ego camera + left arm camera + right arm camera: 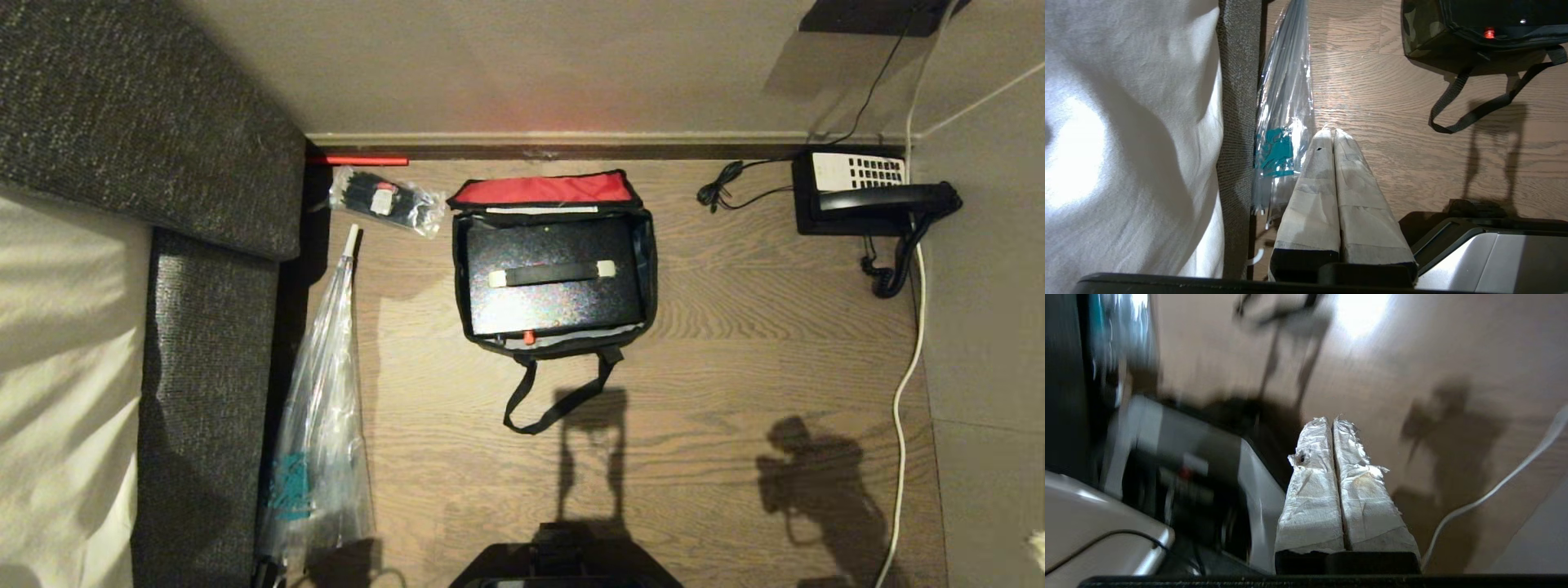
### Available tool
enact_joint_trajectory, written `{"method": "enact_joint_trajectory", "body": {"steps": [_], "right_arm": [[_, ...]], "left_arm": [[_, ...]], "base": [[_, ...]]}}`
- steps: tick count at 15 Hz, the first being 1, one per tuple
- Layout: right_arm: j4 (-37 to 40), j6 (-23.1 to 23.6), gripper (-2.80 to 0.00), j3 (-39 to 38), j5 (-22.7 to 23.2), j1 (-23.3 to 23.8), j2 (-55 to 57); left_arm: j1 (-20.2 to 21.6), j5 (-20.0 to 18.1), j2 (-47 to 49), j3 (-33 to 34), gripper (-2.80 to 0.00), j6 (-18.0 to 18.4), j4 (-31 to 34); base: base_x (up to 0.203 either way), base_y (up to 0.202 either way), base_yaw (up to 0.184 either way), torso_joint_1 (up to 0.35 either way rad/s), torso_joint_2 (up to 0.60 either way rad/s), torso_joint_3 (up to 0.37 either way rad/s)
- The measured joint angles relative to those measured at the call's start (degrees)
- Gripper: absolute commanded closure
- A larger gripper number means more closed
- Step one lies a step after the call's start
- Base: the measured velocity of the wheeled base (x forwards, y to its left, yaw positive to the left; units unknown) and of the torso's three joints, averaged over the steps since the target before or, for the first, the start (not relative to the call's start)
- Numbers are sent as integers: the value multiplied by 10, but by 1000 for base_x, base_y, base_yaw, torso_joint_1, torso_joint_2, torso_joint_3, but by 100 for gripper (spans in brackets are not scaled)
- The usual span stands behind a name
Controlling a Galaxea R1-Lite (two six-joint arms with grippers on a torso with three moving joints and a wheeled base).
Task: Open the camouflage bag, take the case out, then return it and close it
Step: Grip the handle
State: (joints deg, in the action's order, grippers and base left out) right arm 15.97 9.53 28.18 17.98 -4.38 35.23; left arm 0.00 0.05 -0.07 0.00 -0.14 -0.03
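White-taped fingers of the right gripper are pressed together, empty, above the wooden floor; the left gripper is likewise closed on nothing beside a folded clear plastic umbrella. Farther out, the camouflage bag sits on the floor with its red-lined lid back, the case inside it.

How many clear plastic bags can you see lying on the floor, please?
1: a small plastic bag by the wall, left of the camouflage bag. Others may be hidden.
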Motion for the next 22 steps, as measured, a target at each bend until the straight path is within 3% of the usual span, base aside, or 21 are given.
{"method": "enact_joint_trajectory", "body": {"steps": [3, 6, 8, 9, 14, 16, 19, 22], "right_arm": [[-66, 5, 0, 68, -51, -58, 229], [-113, -30, 0, 194, -168, -162, 437], [-153, -19, 0, 250, -228, -240, 540], [-181, 0, -280, 264, -247, -270, 582], [-330, 184, -280, 285, -299, -339, 712], [-425, 231, -280, 284, -332, -355, 742], [-566, 326, -280, 278, -339, -363, 771], [-731, 463, -280, 262, -344, -363, 796]], "left_arm": [[0, 0, 0, 0, 0, 0, 0], [0, 0, 0, 0, 0, 0, 0], [0, 0, 0, 0, 0, 0, 0], [0, 0, 0, 0, 0, 0, 0], [0, 0, 0, 0, 0, 0, 0], [0, 0, 0, 0, 0, 0, 0], [0, 0, 0, 0, 0, 0, 0], [0, 0, 0, 0, 0, 0, 0]], "base": [[0, 0, 0, 0, 0, 0], [0, 0, 0, 0, 0, 0], [0, 0, 0, 0, 0, 0], [0, 0, 0, 0, 0, 0], [0, 0, 0, 0, 0, 0], [0, 0, 0, 0, 0, 0], [0, 0, 0, 0, 0, 0], [0, 0, 0, 0, 0, 0]]}}
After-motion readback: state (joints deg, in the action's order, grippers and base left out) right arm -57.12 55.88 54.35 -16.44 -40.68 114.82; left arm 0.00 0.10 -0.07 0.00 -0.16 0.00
